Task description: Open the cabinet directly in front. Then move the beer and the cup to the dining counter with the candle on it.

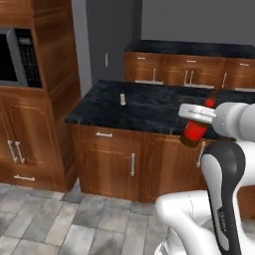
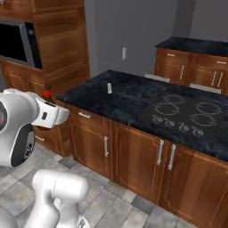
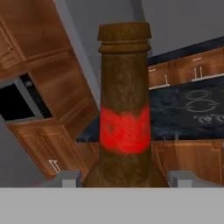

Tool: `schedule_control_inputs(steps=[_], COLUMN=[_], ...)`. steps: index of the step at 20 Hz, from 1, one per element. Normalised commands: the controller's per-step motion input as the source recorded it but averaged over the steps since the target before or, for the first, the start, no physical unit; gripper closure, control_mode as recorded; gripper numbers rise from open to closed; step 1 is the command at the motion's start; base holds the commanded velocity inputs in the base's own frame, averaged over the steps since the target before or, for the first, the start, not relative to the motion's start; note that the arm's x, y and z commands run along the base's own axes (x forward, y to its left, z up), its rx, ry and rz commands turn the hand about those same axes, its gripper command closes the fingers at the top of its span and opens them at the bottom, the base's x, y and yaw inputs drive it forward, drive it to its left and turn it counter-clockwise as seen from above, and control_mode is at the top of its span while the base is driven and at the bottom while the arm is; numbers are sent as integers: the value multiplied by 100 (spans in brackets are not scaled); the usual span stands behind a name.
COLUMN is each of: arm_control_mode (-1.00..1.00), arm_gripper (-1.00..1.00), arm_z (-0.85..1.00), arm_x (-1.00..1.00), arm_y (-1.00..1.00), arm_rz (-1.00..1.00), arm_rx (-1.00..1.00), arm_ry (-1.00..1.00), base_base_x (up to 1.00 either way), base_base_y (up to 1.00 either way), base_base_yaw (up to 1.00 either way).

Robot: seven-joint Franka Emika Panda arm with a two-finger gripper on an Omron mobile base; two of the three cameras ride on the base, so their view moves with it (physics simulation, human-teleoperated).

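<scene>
A: What is nearest?

B: The hand (image 1: 196, 130), up in the air on the near side of the island. It pinches the beer (image 1: 197, 125) around its body, a finger on each side, so the bottle hangs above the floor and clear of any surface. From the camera on the hand, the beer (image 3: 124, 113) stands close in front, brown neck up, red label band across the middle, with the grey fingertips (image 3: 65, 178) low on either side of its shoulder.

A: Is the bottle upright?

B: From the left base camera it leans, its neck pointing up and to the right, with the red label below the white flange of the wrist. From the right base camera I see just a red spot of it (image 2: 46, 94) behind the arm's white link.

A: And beyond the hand?

B: The dining desk (image 1: 144, 107), black marble with white veins over brown cabinet doors with silver handles. The candle (image 1: 122, 99) stands upright on it, alone, toward the left end; the same candle (image 2: 109, 88) shows in the right base camera. The cooktop (image 2: 185, 114) is set into the right part of the top, well apart from the candle.

A: Farther still?

B: A second black counter (image 1: 199, 49) along the grey back wall, and on the left a tall wooden unit with a microwave (image 1: 17, 57) built in.
</scene>
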Motion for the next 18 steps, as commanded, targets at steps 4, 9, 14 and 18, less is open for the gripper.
schedule_control_inputs(steps=[4, 9, 14, 18], arm_control_mode=[100, 100, 100, 100], arm_gripper=[100, 100, 100, 100], arm_z=[0, 0, 0, 0], arm_x=[0, 0, 0, 0], arm_y=[0, 0, 0, 0], arm_rz=[0, 0, 0, 0], arm_rx=[0, 0, 0, 0], arm_ry=[0, 0, 0, 0], base_base_x=[4, 4, 34, 69], base_base_y=[2, 0, 59, 100], base_base_yaw=[-96, -34, -7, -15])
